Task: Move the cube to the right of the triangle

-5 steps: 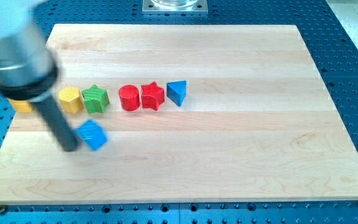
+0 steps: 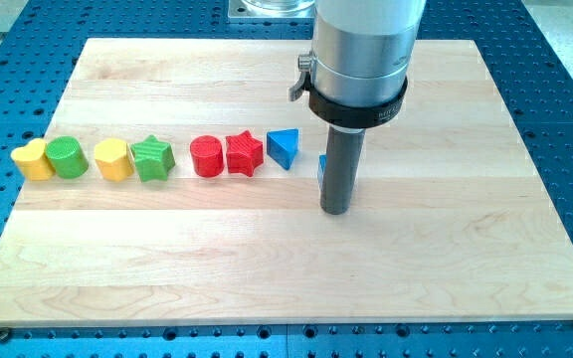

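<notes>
- my tip [image 2: 336,211] rests on the wooden board [image 2: 446,268], a little right of the board's middle.
- there is no pincer on this arm, only the straight dark rod, so nothing is released, clenched or grasped.
- the blue cube [image 2: 321,167] is almost wholly hidden behind the rod; only a thin blue sliver shows at the rod's 9 o'clock edge, just above my tip.
- from my tip, that sliver sits at about 11 o'clock, touching or just beside the rod; i cannot tell which.
- the blue triangle [image 2: 283,148] lies at 10 o'clock from my tip, near but apart from the rod, with the cube sliver at its 4 o'clock.
- a row runs toward 9 o'clock from the triangle: red star [image 2: 245,153], then red cylinder [image 2: 207,156] touching it.
- further along after a gap: green star [image 2: 152,158], yellow block [image 2: 113,159] of rounded many-sided shape, green cylinder [image 2: 67,157], yellow heart-like block [image 2: 33,159] at the board's left edge.
- the silver arm housing [image 2: 361,50] stands at 12 o'clock above the rod.
</notes>
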